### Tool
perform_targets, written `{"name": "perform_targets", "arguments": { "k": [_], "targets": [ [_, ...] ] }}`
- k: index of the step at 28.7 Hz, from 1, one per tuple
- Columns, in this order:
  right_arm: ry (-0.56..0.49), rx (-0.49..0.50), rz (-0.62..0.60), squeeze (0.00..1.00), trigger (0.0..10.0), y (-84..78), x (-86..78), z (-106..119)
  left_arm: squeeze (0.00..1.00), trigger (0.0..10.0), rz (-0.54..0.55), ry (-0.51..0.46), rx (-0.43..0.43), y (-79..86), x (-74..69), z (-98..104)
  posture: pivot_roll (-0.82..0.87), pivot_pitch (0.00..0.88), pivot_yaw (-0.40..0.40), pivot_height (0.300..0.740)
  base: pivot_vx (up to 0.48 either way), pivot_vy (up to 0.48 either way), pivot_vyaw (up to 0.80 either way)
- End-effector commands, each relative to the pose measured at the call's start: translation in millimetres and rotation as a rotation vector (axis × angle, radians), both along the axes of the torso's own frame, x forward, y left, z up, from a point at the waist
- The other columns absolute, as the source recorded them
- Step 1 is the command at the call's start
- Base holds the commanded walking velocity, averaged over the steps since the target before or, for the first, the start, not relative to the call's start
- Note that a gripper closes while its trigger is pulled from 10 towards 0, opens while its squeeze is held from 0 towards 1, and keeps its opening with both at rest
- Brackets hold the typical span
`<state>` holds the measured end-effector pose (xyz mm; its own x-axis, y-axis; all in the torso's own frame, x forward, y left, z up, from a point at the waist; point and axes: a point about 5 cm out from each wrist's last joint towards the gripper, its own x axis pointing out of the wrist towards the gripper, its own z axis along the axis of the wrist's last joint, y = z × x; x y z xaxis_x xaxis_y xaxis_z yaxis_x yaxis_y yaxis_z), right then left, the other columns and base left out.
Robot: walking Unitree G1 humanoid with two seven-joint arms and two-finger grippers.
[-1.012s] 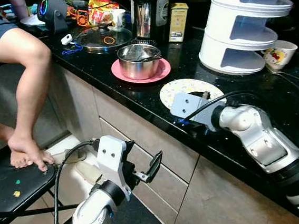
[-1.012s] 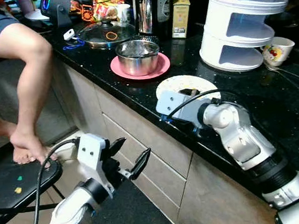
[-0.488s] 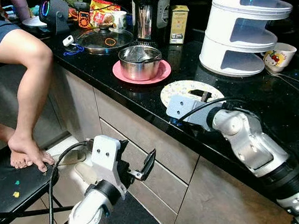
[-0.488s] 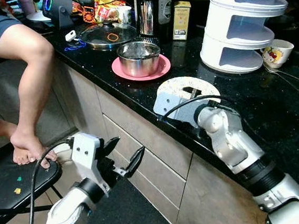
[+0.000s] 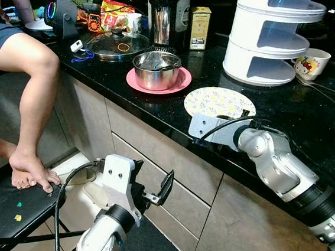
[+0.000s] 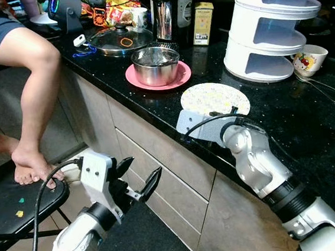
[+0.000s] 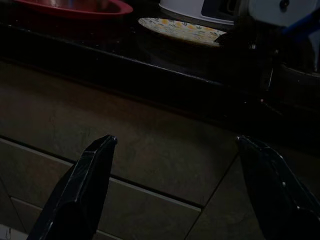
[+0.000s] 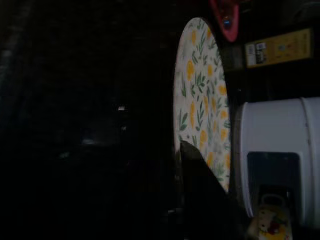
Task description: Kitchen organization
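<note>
A round floral plate (image 5: 218, 101) lies flat on the black counter (image 5: 123, 100) near its front edge. My right gripper (image 6: 233, 112) rests low at the plate's near rim, mostly hidden behind its grey wrist mount. The right wrist view is dark, with the floral plate (image 8: 200, 110) at a steep slant just ahead. My left gripper (image 6: 138, 174) hangs open below the counter, facing the drawer fronts (image 7: 150, 150), with nothing between its fingers. Behind the floral plate, a steel pot (image 5: 156, 69) sits on a pink plate (image 5: 181, 82).
A white tiered rack (image 5: 271, 26) and a printed cup (image 5: 311, 63) stand at the back right. A glass lid (image 5: 116, 44), a steel jug (image 5: 162, 13) and a yellow box (image 5: 200, 26) crowd the far counter. A person's leg (image 5: 33, 85) hangs over a black stool (image 5: 15, 211) on the left.
My right gripper has drawn back from over the floral plate toward the counter's front edge, leaving the plate uncovered. The left gripper has barely shifted and stays open.
</note>
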<state>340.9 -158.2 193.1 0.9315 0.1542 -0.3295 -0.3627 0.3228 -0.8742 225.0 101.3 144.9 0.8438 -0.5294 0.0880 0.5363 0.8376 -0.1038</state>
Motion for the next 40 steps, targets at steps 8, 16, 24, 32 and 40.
{"name": "perform_targets", "arguments": {
  "k": [8, 16, 24, 32, 40],
  "targets": [
    [0.01, -0.013, -0.05, 0.0, 0.0, -9.3, 4.0, -11, 0.0, 10.0, -0.016, 0.01, 0.007, -2.6, 0.3, -1, 0.09, 0.0, -0.082, 0.74, 0.0, 0.0, 0.0],
    [-0.385, 0.028, -0.057, 0.0, 0.0, -13.1, 17.2, 34, 0.0, 10.0, -0.025, 0.007, 0.009, -4.1, 1.0, -1, 0.09, 0.0, -0.08, 0.74, 0.0, 0.0, 0.0],
    [-0.503, -0.039, -0.144, 0.0, 0.0, -43.2, 19.2, 43, 0.0, 10.0, -0.029, 0.006, 0.008, -5.1, 1.5, -1, 0.08, 0.0, -0.076, 0.74, 0.0, 0.0, 0.0],
    [-0.523, -0.071, -0.277, 0.0, 0.0, -89.0, 17.0, 48, 0.0, 10.0, -0.029, 0.007, 0.009, -4.7, 1.0, -1, 0.08, 0.0, -0.073, 0.74, 0.0, 0.0, 0.0],
    [-0.508, -0.098, -0.365, 0.0, 0.0, -117.1, 12.9, 48, 0.0, 10.0, -0.037, 0.008, 0.006, -6.0, 1.2, -1, 0.08, 0.0, -0.068, 0.74, 0.0, 0.0, -0.5]
  ]
}}
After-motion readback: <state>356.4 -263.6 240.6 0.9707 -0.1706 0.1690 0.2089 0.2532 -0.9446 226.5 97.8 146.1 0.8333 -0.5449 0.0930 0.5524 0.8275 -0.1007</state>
